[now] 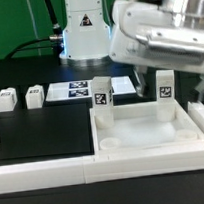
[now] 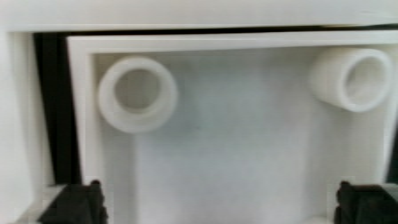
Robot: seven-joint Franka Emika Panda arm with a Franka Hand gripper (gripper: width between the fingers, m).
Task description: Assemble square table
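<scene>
Square table top (image 1: 153, 134) lies flat on the black table (image 1: 43, 135), at the exterior view's right, with its near side against the white border bars (image 1: 46, 177). Two upright legs (image 1: 101, 94) stand at its far corners. They seem to sit in their sockets, but the joint is too small to judge. Two loose legs (image 1: 5, 98) rest well apart from it at the exterior view's left, near the marker board (image 1: 74, 90). In the wrist view two round sockets (image 2: 137, 92) of the top are empty. The gripper (image 2: 222, 205) hangs over the top, its fingertips (image 2: 80, 200) wide apart and nothing between them. I judge the top to be stiff moulded plastic, light for its size and smooth, so it will probably slide on the table when it is pushed, and the bars can help to stop it. It looks too wide to be taken across. The better hold is the raised rim, one finger inside and one outside, at the middle of a side, away from the sockets and the standing legs. The loose legs look small, hard and light. A firm pinch across the body should carry one, kept vertical so that it can enter a socket.
</scene>
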